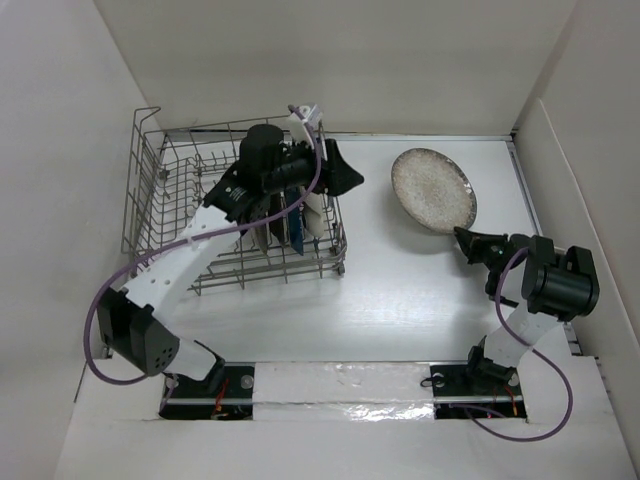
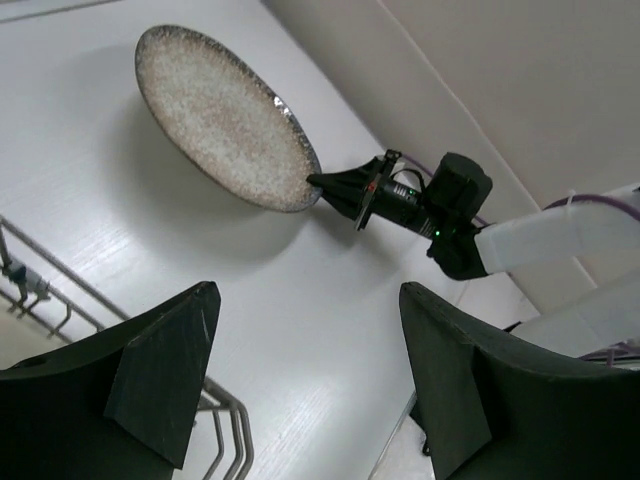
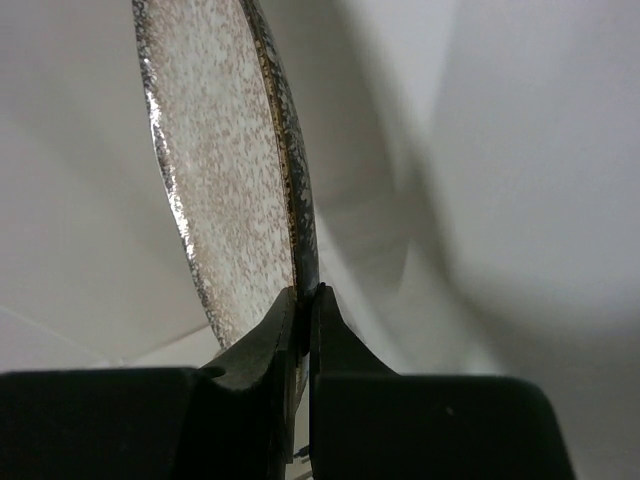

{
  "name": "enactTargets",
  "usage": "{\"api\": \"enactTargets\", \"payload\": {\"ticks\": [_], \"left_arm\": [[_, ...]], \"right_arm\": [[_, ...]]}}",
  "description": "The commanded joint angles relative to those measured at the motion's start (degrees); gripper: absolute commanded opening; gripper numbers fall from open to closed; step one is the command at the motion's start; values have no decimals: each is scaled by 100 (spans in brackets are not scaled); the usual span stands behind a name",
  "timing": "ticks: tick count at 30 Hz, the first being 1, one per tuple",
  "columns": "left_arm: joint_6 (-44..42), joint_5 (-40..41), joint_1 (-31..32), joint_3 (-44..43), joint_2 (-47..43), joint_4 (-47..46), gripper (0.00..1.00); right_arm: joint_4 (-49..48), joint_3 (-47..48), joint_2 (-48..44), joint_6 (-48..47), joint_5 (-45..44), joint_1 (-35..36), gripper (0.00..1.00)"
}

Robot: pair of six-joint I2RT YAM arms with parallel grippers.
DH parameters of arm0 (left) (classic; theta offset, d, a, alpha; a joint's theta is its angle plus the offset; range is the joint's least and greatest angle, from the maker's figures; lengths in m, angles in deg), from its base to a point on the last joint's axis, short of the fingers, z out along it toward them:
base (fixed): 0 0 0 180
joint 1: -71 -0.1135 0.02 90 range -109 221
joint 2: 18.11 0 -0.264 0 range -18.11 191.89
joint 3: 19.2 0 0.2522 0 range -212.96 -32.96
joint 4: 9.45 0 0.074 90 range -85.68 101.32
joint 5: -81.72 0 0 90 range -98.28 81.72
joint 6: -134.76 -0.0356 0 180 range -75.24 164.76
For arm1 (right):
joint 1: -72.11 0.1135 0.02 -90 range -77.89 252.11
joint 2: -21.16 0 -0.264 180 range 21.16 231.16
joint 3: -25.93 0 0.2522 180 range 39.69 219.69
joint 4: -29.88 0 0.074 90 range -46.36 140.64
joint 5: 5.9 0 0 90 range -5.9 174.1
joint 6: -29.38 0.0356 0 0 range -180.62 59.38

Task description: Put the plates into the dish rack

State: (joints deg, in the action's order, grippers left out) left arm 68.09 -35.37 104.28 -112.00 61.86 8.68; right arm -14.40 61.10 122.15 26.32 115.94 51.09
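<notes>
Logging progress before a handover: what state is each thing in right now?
speckled plate: gripped at its rim, tilted, outside the dish rack.
right gripper: shut on the speckled plate.
left gripper: open, empty, at the dish rack's right edge.
dish rack: holds several plates standing on edge.

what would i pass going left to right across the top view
rack → left gripper, open at the rack's right end → speckled plate → right gripper, pinching that plate's rim
</notes>
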Motion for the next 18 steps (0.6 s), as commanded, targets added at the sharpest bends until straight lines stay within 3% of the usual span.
{"api": "enactTargets", "payload": {"ticks": [1,4,8,12,18], "left_arm": [[75,-306,38,-839,412,19,70],[-371,403,502,-1839,1236,930,73],[-321,141,566,-3114,2215,1505,76],[-514,1547,619,-3600,2725,2015,77],[-488,1980,619,-4443,3472,2139,80]], "right_arm": [[-3619,355,-668,509,912,19,0],[-3600,355,-923,535,1009,19,0],[-3548,425,-1151,675,1123,19,0],[-3828,417,-1178,982,1202,19,0],[-4373,434,-1038,1396,1255,19,0]]}}
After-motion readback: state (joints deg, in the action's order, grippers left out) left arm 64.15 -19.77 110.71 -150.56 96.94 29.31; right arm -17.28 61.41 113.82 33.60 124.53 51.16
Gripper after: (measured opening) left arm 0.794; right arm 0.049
